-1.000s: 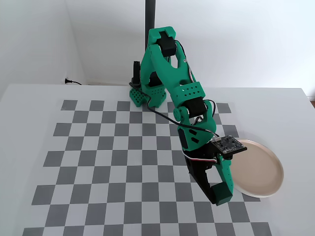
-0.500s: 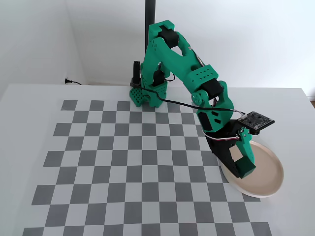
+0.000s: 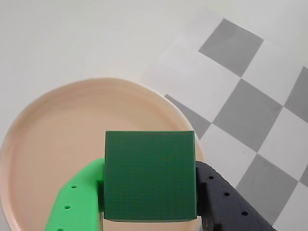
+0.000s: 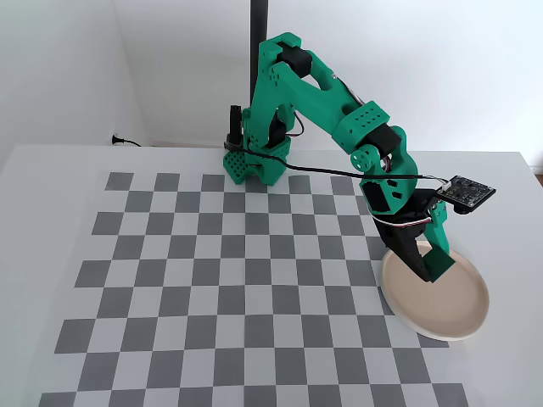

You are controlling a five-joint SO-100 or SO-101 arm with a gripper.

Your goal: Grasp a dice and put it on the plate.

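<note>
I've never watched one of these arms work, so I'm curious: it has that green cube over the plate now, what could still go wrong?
The dice is held in the tool, apparently above the plate, so once let go it may bounce or roll.

In the wrist view it sits toward the rim nearest the checkerboard, so a tumble that way might carry it off the plate.

If the tool goes lower, it could nudge the plate.

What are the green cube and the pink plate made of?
The dice looks like matte 3D-printed plastic: fine parallel lines cross its face. The plate seems to be smooth ceramic or plastic, with a soft sheen and faint rings; which one is unclear.
</note>
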